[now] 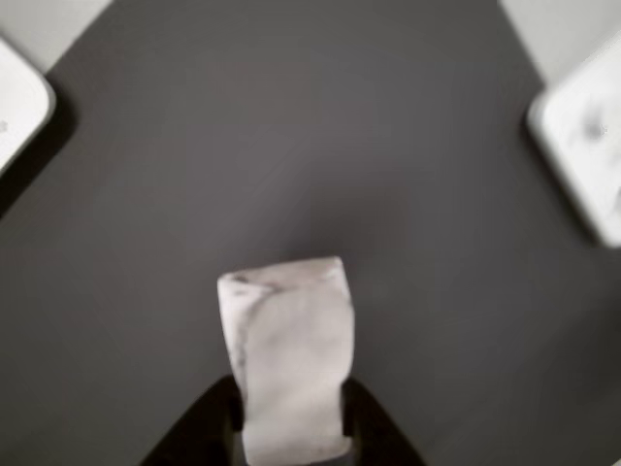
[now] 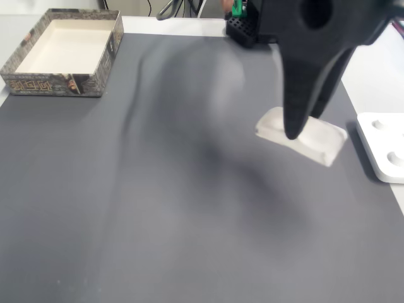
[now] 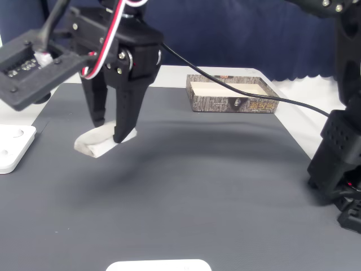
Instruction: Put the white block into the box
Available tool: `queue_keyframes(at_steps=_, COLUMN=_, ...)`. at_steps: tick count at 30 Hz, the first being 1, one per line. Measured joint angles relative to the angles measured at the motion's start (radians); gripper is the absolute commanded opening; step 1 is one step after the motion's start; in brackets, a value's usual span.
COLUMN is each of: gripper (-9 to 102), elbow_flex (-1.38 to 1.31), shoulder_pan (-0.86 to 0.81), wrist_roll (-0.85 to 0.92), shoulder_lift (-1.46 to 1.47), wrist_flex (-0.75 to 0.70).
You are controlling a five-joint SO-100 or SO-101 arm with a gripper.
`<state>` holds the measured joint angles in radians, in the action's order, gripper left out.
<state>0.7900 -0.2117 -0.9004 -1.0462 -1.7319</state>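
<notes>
Dark grey mat [image 2: 158, 208] covers the tabletop [image 2: 170, 25]; pale bare tabletop shows along the far edge and the right side in a fixed view. Wide stretch of unoccupied mat lies between the pincer and the box in both fixed views.

White block [image 2: 315, 136] is held above the mat near the mat's right edge in a fixed view, long axis angled across the mat. In the other fixed view the block [image 3: 93, 141] sits toward the left side. Pincer [image 2: 302, 123] stands over the block, black fingers pointing down, one on each side of it; in a fixed view the pincer [image 3: 110, 131] straddles the block with tips above the mat. In the other view the block [image 1: 289, 359] sits between the two dark fingers of the pincer [image 1: 289, 427], both pressed against its sides: closed on the block.

Glossy white plastic piece [image 2: 382, 145] rests just beside the block at the right edge, not touching it. Another white piece [image 3: 158, 265] shows at the near edge of the mat.

Box [image 2: 95, 60] sits at the far left corner in a fixed view, well apart from the block; beige interior holds nothing visible. Box [image 3: 197, 99] appears far right of the pincer in the other fixed view.
</notes>
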Motion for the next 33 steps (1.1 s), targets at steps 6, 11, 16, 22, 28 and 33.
queue_keyframes(at_steps=6, gripper=-2, elbow_flex=0.121, shoulder_pan=-0.08, wrist_roll=0.092, shoulder_lift=-0.112, wrist_flex=0.0)
queue_keyframes(at_steps=11, gripper=-2, elbow_flex=0.221, shoulder_pan=-0.181, wrist_roll=0.103, shoulder_lift=-0.239, wrist_flex=0.0)
queue_keyframes(at_steps=16, gripper=-2, elbow_flex=0.347, shoulder_pan=-0.322, wrist_roll=0.104, shoulder_lift=-0.383, wrist_flex=0.0)
queue_keyframes(at_steps=22, gripper=-2, elbow_flex=0.413, shoulder_pan=-0.515, wrist_roll=0.083, shoulder_lift=-0.494, wrist_flex=0.0)
queue_keyframes(at_steps=28, gripper=-2, elbow_flex=0.414, shoulder_pan=-0.687, wrist_roll=0.029, shoulder_lift=-0.526, wrist_flex=0.0)
queue_keyframes(at_steps=33, gripper=-2, elbow_flex=0.423, shoulder_pan=-0.816, wrist_roll=-0.072, shoulder_lift=-0.526, wrist_flex=0.002)
